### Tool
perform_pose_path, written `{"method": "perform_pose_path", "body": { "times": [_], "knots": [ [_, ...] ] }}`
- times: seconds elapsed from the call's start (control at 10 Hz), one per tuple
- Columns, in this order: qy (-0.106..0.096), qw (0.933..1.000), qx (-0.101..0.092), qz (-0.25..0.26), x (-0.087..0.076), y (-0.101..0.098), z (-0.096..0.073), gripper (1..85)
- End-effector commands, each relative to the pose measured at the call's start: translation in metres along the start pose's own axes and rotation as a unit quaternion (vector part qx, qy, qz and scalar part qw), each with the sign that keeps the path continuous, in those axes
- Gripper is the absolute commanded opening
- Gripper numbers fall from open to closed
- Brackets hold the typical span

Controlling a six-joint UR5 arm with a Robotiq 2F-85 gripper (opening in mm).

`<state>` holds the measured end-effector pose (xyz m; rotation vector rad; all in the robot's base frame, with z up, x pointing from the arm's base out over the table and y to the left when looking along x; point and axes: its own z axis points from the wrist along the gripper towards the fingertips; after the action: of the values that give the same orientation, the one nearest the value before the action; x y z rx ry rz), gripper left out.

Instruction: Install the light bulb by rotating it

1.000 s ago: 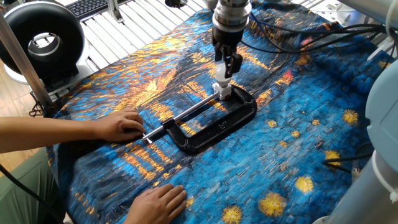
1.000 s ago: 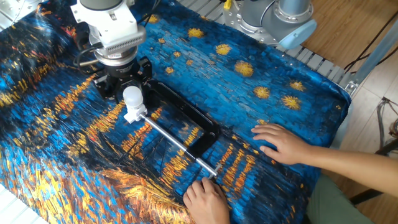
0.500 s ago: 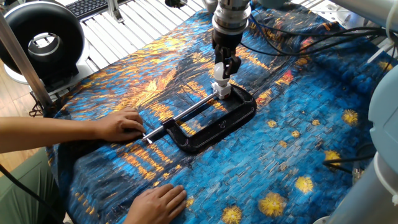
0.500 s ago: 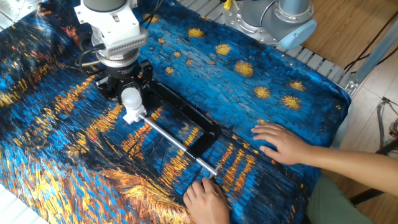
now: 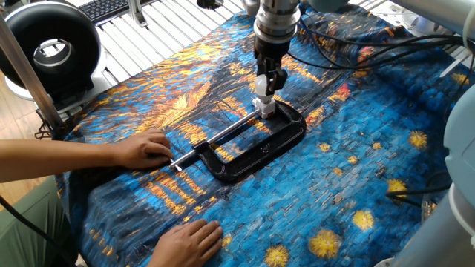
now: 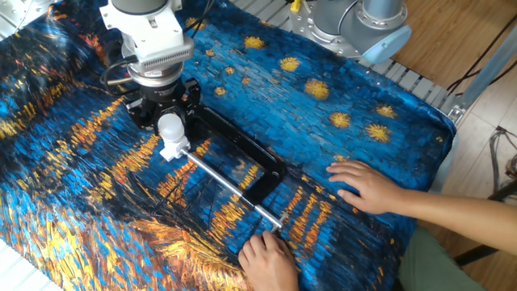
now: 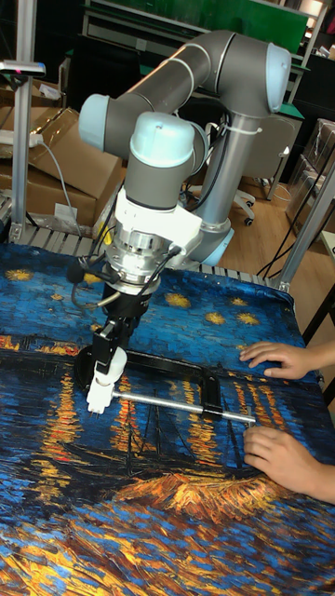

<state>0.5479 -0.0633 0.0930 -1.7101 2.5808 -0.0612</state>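
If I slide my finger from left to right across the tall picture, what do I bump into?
light bulb held in the gripper → clamp's silver rod → black clamp → person's hands

A: Any writing you can read anywhere?

B: None; the cloth [image 5: 349, 170] carries a painted pattern of stars and streaks, no letters.

A: The clamp [image 5: 256, 152]?

B: A faint pale mark sits on its frame; too small to read.

A: The arm [image 7: 163, 154], or the black ring [image 5: 48, 48] in the corner?

B: No label legible on either; the keyboard [image 5: 111, 7] keys are too blurred to make out.
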Motion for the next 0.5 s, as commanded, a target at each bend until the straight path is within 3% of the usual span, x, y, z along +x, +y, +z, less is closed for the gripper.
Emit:
{"method": "perform_pose_path", "body": {
  "times": [0.0,0.4],
  "knots": [
    [-0.006,0.9999,-0.001,0.012,-0.0016,0.0028,-0.0034,61.0],
    [-0.009,0.9999,0.004,0.008,-0.0037,0.0020,-0.0051,60.7]
  ]
}}
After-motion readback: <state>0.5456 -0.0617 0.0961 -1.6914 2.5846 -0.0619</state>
